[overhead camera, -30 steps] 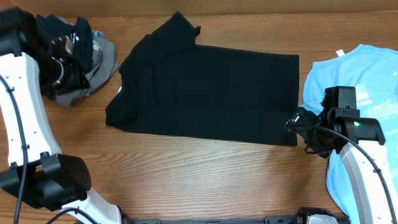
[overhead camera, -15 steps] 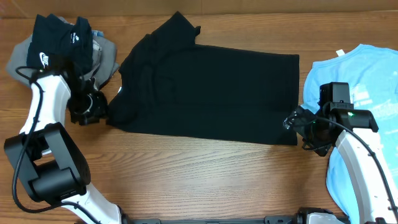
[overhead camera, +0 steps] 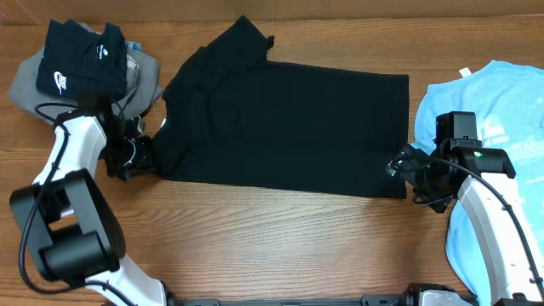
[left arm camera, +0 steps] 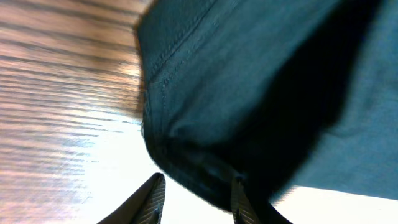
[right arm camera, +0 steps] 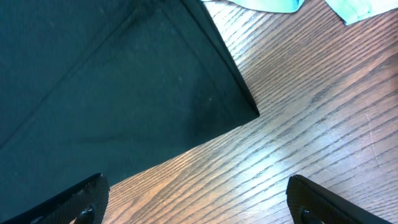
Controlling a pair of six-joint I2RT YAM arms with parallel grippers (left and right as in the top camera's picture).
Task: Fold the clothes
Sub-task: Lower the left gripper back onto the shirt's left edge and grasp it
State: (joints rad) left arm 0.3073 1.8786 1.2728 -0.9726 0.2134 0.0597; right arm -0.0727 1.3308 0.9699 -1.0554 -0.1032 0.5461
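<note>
Swinging in from the pile [overhead camera: 81, 68] at the far-left corner, the left gripper [left arm camera: 196, 190] now straddles the black T-shirt [overhead camera: 289, 127] at its left hem, jaws apart; the right gripper [right arm camera: 199, 202] hangs wide open over its near-right corner. Spread across the middle of the tabletop [overhead camera: 280, 246], it looks light and limp: pinch hems, corners.

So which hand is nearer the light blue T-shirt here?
Right. The right hand is at the black T-shirt's lower corner, just beside the light blue T-shirt. The left hand is at the black T-shirt's opposite, sleeve end, far from it.
</note>
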